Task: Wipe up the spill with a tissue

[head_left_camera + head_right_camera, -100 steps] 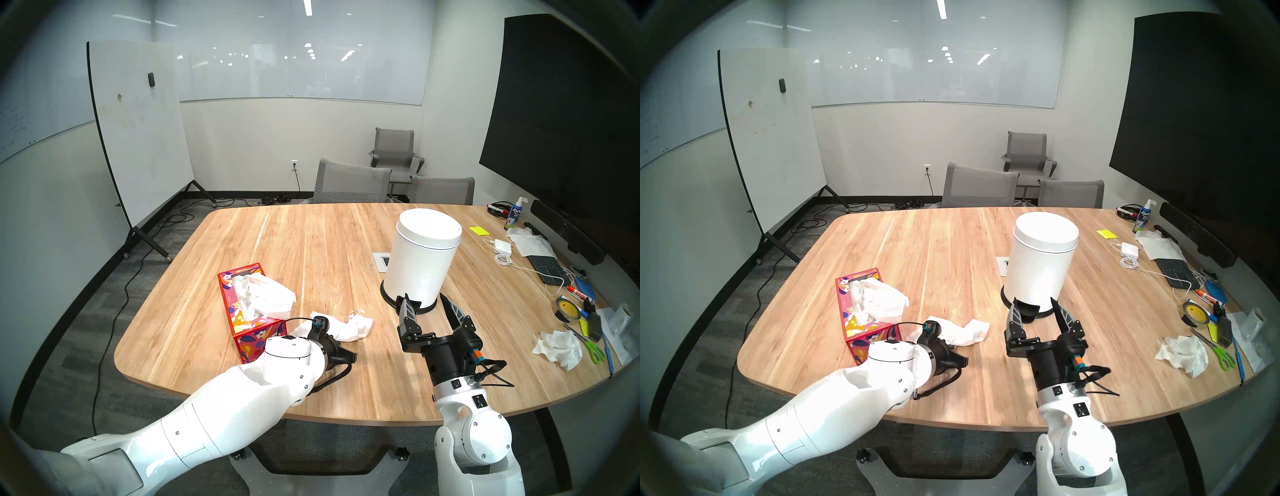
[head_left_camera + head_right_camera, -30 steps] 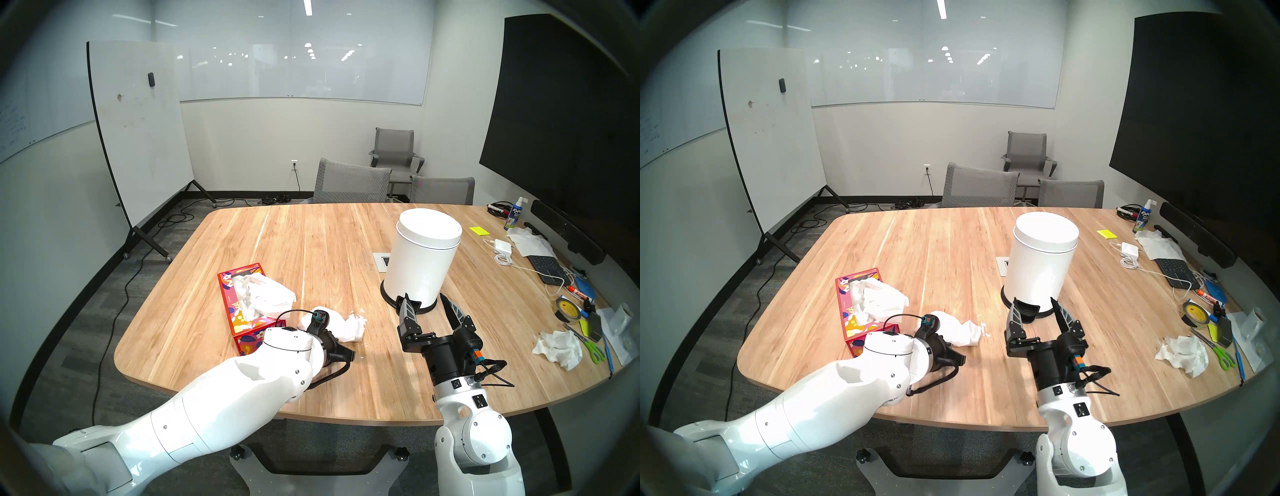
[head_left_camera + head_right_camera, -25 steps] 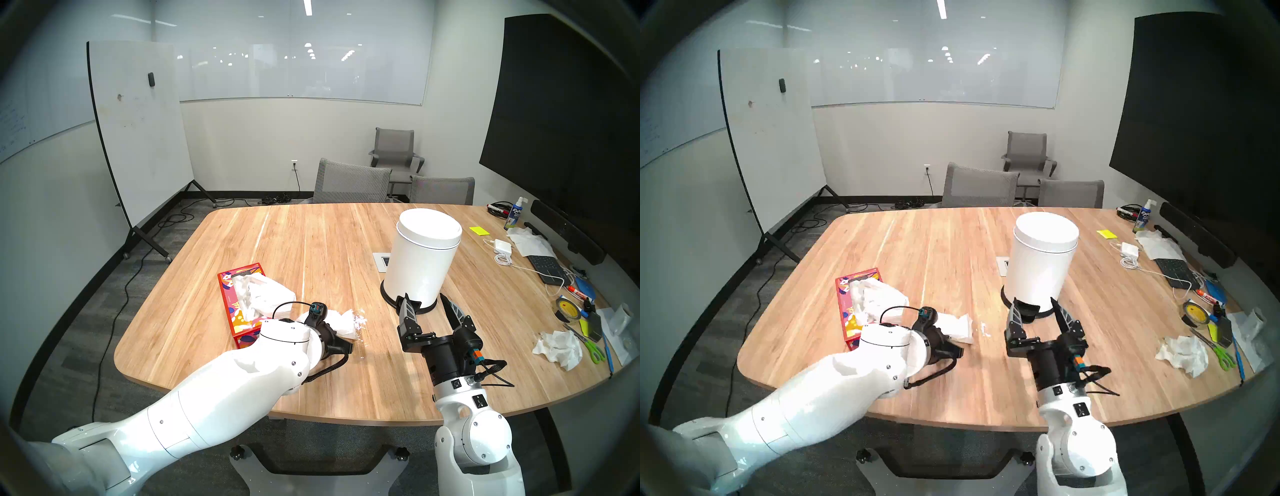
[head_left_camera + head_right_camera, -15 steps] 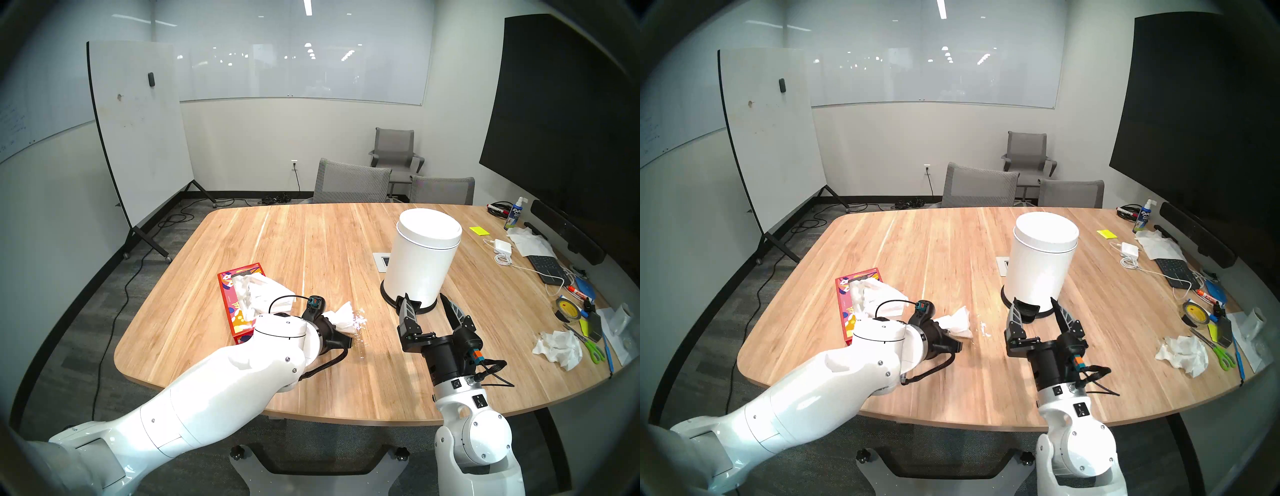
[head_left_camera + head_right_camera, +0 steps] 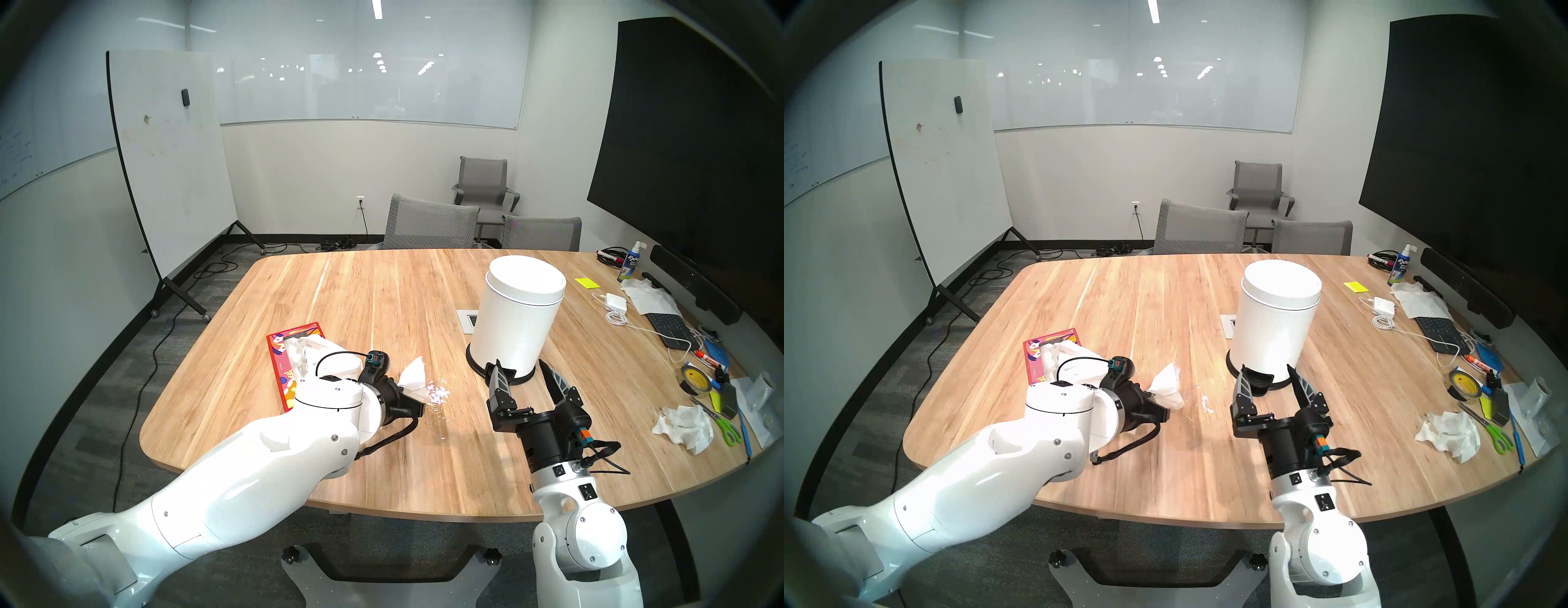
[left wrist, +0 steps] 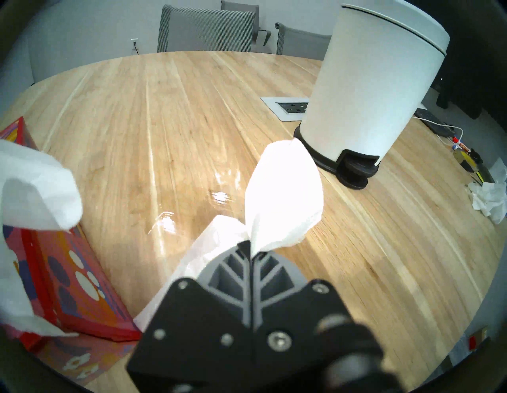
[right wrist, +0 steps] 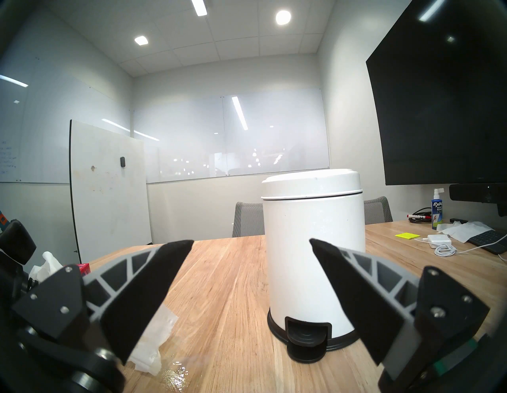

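My left gripper (image 5: pixel 401 388) is shut on the white tissue (image 5: pixel 414 377), which bunches out past the fingertips and is held just above the wooden table (image 5: pixel 382 297). The left wrist view shows the shut gripper (image 6: pixel 252 249) pinching the tissue (image 6: pixel 282 192). The spill (image 5: pixel 437 394) is a glossy clear patch on the table just right of the tissue, and it also shows as wet glints in the left wrist view (image 6: pixel 219 196). My right gripper (image 5: pixel 519 365) is open and empty, right of the spill, facing the bin.
A red floral tissue box (image 5: pixel 281 364) with tissues bulging out lies left of my left gripper. A white pedal bin (image 5: pixel 515 314) stands beyond my right gripper. A crumpled paper wad (image 5: pixel 683 426), scissors, tape and cables crowd the table's right edge.
My left gripper has risen, lifting the tissue off the spill. The wet glints now lie uncovered. The right arm has not moved.
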